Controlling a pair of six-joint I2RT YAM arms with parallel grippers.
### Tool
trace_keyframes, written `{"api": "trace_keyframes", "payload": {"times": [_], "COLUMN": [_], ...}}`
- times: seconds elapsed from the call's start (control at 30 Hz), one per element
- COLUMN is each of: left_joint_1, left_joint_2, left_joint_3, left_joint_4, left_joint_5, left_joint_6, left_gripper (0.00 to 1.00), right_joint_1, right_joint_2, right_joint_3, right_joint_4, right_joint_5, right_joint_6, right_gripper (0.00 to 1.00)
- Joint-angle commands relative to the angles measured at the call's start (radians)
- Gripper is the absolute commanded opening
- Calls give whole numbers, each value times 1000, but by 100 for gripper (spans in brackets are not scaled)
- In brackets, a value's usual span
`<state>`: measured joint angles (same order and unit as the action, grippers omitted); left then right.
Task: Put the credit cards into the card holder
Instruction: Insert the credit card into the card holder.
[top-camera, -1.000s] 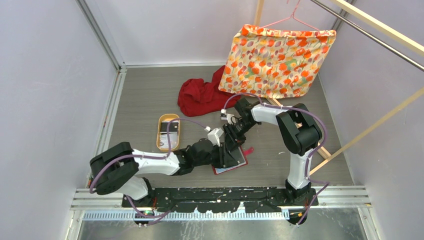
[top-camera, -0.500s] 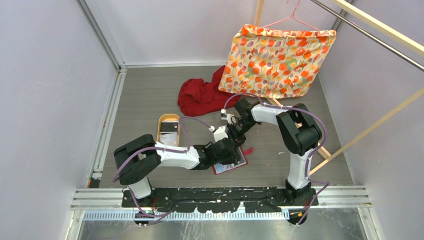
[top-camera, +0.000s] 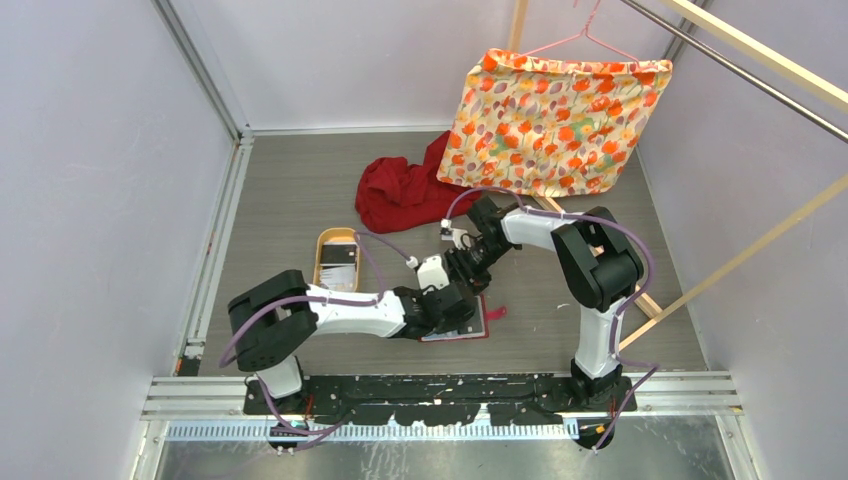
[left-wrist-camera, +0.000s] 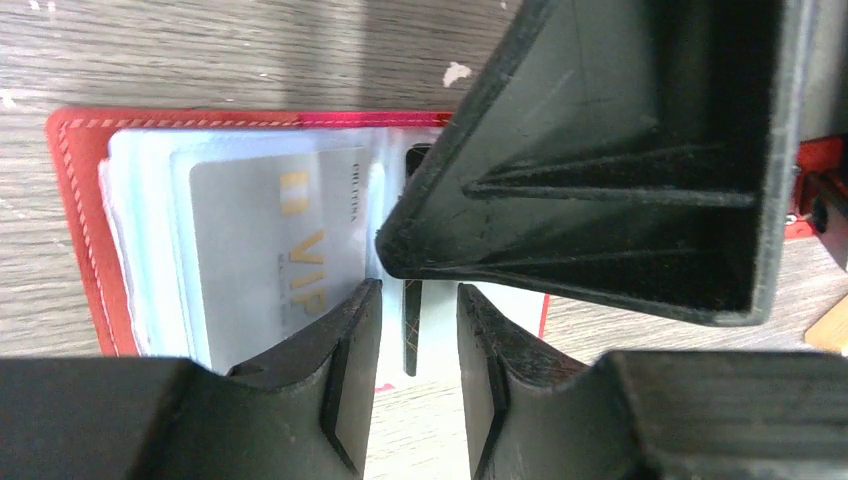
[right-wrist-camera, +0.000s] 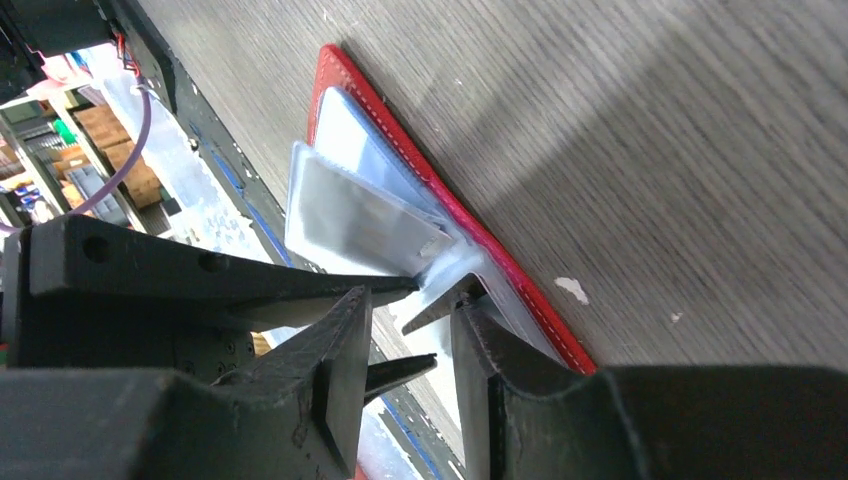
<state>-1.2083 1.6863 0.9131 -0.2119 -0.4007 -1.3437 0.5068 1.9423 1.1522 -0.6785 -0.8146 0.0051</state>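
Note:
The red card holder (left-wrist-camera: 75, 220) lies open on the floor, its clear pockets up, also in the top view (top-camera: 478, 322). A whitish credit card (left-wrist-camera: 270, 240) printed VIP sits in a clear pocket. A dark credit card (left-wrist-camera: 411, 335) stands edge-on in the gap of my left gripper (left-wrist-camera: 418, 300), which is open; neither pad touches the card. My right gripper (right-wrist-camera: 410, 320) is open over the holder's fold, one finger (right-wrist-camera: 480, 320) against the lifted clear leaves (right-wrist-camera: 350, 215). In the top view both grippers meet over the holder, left gripper (top-camera: 452, 303), right gripper (top-camera: 466, 268).
A tan oval tray (top-camera: 325, 285) with more cards lies left of the holder. A red cloth (top-camera: 400, 195) is heaped behind. A floral fabric (top-camera: 555, 115) hangs on a hanger at the back right, beside wooden rails (top-camera: 740, 255).
My left arm's elbow has swung right and its gripper has shifted slightly over the holder. The holder has turned a little flatter on the floor. The right arm has barely moved.

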Motion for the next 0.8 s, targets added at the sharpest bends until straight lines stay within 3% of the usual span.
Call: {"api": "trace_keyframes", "payload": {"times": [0.0, 0.23, 0.37, 0.43, 0.63, 0.67, 0.77], "left_joint_1": [-4, -3, -4, -3, 32, 53, 131], "left_joint_2": [-48, -168, -258, -306, -478, -504, -594], "left_joint_3": [-2, -6, -65, -130, -333, -366, -435], "left_joint_4": [-122, -182, -128, -56, 163, 202, 304], "left_joint_5": [-63, -129, -139, -118, 11, 70, 207], "left_joint_6": [-9, 87, 204, 315, 552, 577, 607], "left_gripper": [36, 36, 37, 45, 94, 96, 96], "right_joint_1": [0, 0, 0, 0, 1, 0, 3], "right_joint_2": [-23, -61, -78, -84, -126, -137, -154], "right_joint_3": [22, 49, 74, 94, 132, 129, 97], "right_joint_4": [-9, -73, -138, -202, -333, -328, -260], "right_joint_5": [-2, -62, -104, -114, -100, -97, -87], "right_joint_6": [-20, -112, -211, -286, -488, -496, -433], "right_gripper": [41, 42, 43, 43, 40, 38, 19]}}
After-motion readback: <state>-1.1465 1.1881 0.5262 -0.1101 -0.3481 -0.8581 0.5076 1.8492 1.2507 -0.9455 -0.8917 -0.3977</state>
